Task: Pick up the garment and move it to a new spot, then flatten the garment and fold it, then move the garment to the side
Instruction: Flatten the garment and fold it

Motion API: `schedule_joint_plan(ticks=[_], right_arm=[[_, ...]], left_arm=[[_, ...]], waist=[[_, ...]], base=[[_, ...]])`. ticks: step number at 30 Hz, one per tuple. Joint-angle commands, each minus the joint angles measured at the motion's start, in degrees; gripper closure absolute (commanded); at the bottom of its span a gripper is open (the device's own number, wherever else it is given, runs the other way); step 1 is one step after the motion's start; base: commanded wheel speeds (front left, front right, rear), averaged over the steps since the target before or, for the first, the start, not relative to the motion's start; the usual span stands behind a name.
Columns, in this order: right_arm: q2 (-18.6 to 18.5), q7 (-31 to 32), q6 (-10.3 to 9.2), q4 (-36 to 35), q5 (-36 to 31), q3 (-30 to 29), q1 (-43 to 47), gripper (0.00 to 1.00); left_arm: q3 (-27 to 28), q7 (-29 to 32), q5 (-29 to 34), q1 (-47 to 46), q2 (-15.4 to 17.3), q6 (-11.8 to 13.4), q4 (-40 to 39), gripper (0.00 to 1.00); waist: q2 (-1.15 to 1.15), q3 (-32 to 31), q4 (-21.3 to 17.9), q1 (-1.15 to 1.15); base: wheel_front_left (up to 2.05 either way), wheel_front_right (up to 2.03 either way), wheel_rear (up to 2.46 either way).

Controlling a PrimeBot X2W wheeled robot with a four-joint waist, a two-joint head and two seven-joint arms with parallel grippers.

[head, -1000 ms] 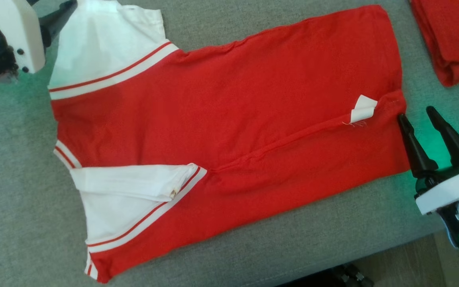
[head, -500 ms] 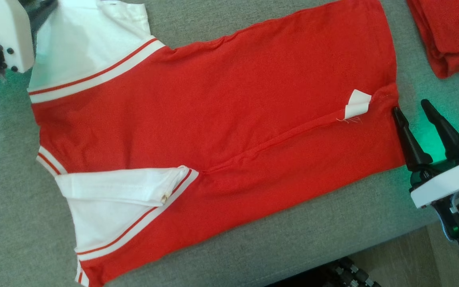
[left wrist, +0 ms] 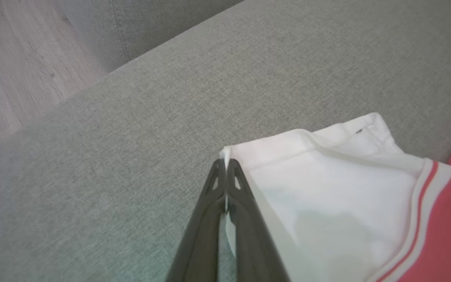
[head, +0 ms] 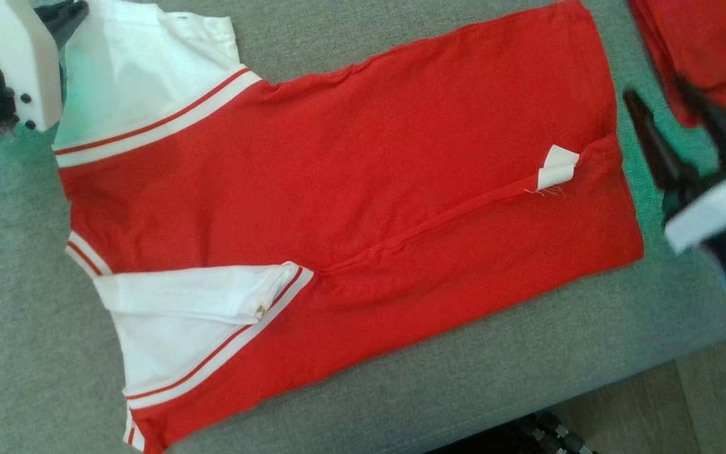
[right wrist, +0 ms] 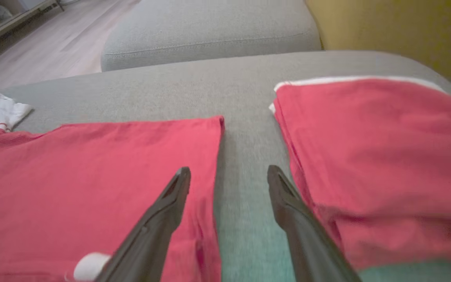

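The garment [head: 338, 189] is a red T-shirt with white sleeves, lying spread out flat on the grey sofa cushion [head: 527, 378], hem to the right. At the upper left, my left gripper [head: 67, 12] is shut on the edge of the far white sleeve [left wrist: 327, 188]. The left wrist view shows its dark fingers pinched together [left wrist: 225, 164] with white cloth between them. My right gripper [head: 656, 91] is open and blurred, beside the hem. In the right wrist view it [right wrist: 228, 170] hovers over the grey gap just right of the garment's hem [right wrist: 73, 176].
A folded pile of red cloth [head: 697, 44] lies right of the garment, close to my right fingers [right wrist: 296, 211]. The cushion's front edge drops to wood floor [head: 653, 410] at lower right. A second cushion [right wrist: 210, 31] and a yellow surface [right wrist: 386, 31] stand beyond.
My left gripper has closed on the white sleeve's edge. My right gripper has moved away from the near hem corner, farther along the hem, still open. The head view shifted slightly.
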Motion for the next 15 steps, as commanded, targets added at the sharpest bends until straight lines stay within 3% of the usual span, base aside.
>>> schedule_joint_plan(ticks=[1,8,15], right_arm=[[-2.2,0.9,-0.05,-0.8,0.0,0.8,-1.3,0.0],[-3.3,6.1,-0.05,8.4,-1.8,7.3,-15.2,0.0],[-3.7,7.5,-0.05,18.8,-3.3,14.0,-23.3,0.0]], left_arm=[[2.3,-0.4,-0.4,-3.6,2.9,0.1,-1.4,1.0],[-1.1,-1.4,-1.2,-5.7,2.8,0.1,-2.8,1.0],[-4.2,-2.9,-2.1,-7.8,3.1,0.1,-4.2,1.0]], waist=[[0.0,-0.2,0.2,0.0],[0.0,0.1,2.3,0.0],[0.0,0.8,4.5,0.0]], base=[[0.0,0.0,0.0],[0.0,0.0,0.0],[0.0,0.0,0.0]])
